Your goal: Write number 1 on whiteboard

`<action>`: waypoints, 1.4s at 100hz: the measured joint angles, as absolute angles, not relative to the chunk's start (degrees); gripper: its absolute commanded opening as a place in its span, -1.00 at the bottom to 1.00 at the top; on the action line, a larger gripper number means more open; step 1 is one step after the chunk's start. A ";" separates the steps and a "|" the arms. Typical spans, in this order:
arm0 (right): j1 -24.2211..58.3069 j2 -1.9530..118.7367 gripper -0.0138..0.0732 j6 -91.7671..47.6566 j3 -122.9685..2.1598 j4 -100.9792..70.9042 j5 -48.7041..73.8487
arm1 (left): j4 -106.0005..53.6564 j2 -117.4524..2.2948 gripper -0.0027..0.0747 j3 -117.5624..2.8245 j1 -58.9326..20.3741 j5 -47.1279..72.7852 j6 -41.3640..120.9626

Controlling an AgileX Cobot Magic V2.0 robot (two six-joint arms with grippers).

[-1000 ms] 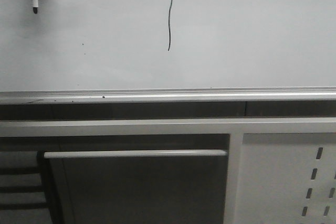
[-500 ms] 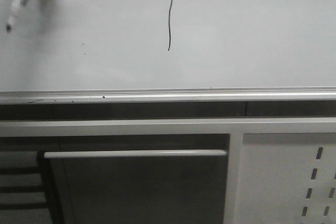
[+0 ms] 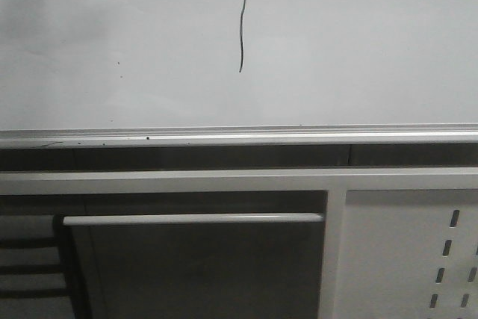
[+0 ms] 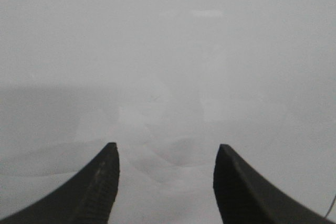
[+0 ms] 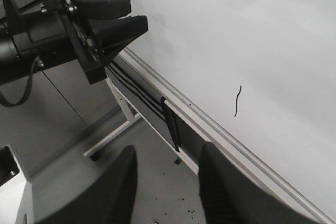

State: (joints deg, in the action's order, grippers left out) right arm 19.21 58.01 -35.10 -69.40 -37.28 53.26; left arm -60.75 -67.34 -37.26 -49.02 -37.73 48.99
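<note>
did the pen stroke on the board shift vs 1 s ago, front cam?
No. The stroke sits at the same spot above the whiteboard's edge rail.

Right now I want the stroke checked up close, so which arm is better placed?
Probably right: its wrist view shows the number 1 on the whiteboard; the left wrist view shows mostly blank board, with just a bit of dark stroke at its lower right edge.

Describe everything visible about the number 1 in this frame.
The number 1 is a single thin dark pen stroke, roughly vertical and slightly wavy, with no serif or base. It sits on the upper part of the whiteboard, well above the silver edge rail. Nothing touches or covers it. The right wrist view shows it too, apart from both grippers.
</note>
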 measured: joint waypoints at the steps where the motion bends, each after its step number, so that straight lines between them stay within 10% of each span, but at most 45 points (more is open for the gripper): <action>1: 19.21 58.01 -0.11 -35.10 -69.40 -37.28 53.26 | -60.75 -67.15 0.00 -37.26 -49.02 -37.30 48.99; 30: 19.21 54.31 -0.84 -34.98 -69.05 -37.28 49.07 | -60.75 -54.41 -0.99 -37.26 -49.02 -22.55 56.85; 101: 19.21 1.66 -0.81 -34.98 -23.39 -37.74 26.92 | -58.84 -15.07 -0.98 -18.35 -49.02 7.48 61.19; 140: 19.11 -0.68 -0.81 -34.89 -15.87 -37.78 26.19 | -61.19 -4.64 -0.98 -11.67 -49.02 4.58 61.19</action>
State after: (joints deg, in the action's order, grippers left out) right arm 19.11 -0.68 -34.89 -15.87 -37.78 26.19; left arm -61.19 -4.64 -11.67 -49.02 4.58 61.19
